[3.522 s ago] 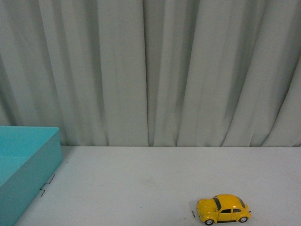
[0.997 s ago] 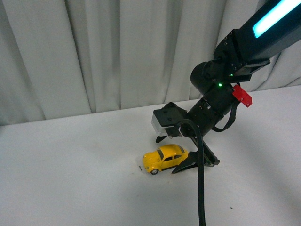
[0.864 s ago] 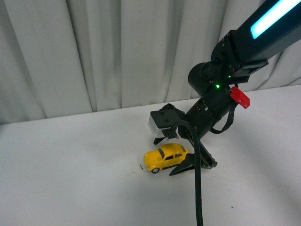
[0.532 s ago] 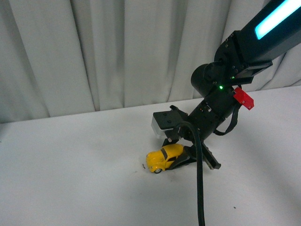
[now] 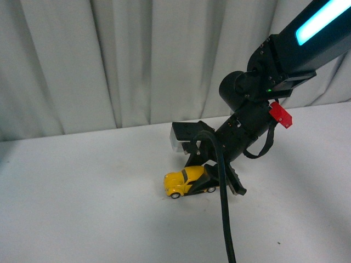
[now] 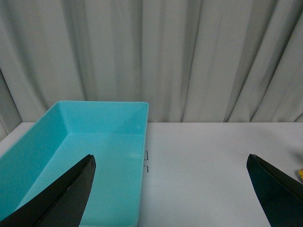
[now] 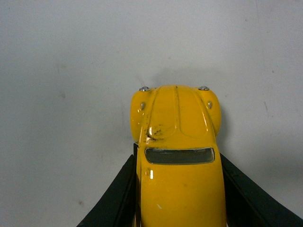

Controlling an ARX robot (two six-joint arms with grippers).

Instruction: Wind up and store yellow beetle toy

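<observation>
The yellow beetle toy (image 5: 182, 182) stands on the white table, its bonnet pointing left in the front view. My right gripper (image 5: 202, 181) is shut on its rear half, one black finger on each side. In the right wrist view the toy (image 7: 177, 156) fills the middle, bonnet and windscreen showing, with a black finger (image 7: 116, 194) pressed against each flank. My left gripper (image 6: 173, 194) is open and empty above the table beside the turquoise box (image 6: 71, 156); a sliver of yellow shows at that view's right edge.
The white table (image 5: 82, 208) runs back to a grey curtain (image 5: 109, 60). The right arm's black cable (image 5: 224, 219) hangs down in front. The turquoise box is open-topped and empty, with two small wire marks (image 6: 147, 162) on the table beside it.
My right gripper has closed on the toy's rear and shifted it slightly left. 3.5 s ago the arm was out of view and the toy stood alone.
</observation>
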